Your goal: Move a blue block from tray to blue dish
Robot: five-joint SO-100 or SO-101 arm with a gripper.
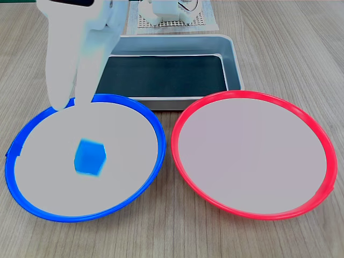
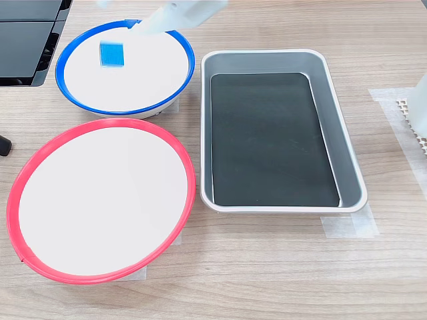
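The blue block point(image 1: 90, 157) point(image 2: 111, 53) lies alone on the pale centre of the blue dish point(image 1: 126, 134) point(image 2: 150, 77), apart from the gripper. My white gripper point(image 1: 70, 102) point(image 2: 139, 28) hangs over the dish's rim on the tray side, above and beyond the block. Its two fingers are slightly apart, open, with nothing between them. The silver tray point(image 1: 232, 59) point(image 2: 267, 55) shows only its bare black bottom. It stands behind the dishes in the first exterior view and at the second exterior view's right.
A red-rimmed plate point(image 1: 252, 156) point(image 2: 100, 200) of the same size sits beside the blue dish, holding nothing. The arm's base on a perforated mat point(image 1: 172, 20) point(image 2: 415, 117) stands past the tray. A black device point(image 2: 27, 40) lies at the second exterior view's upper left.
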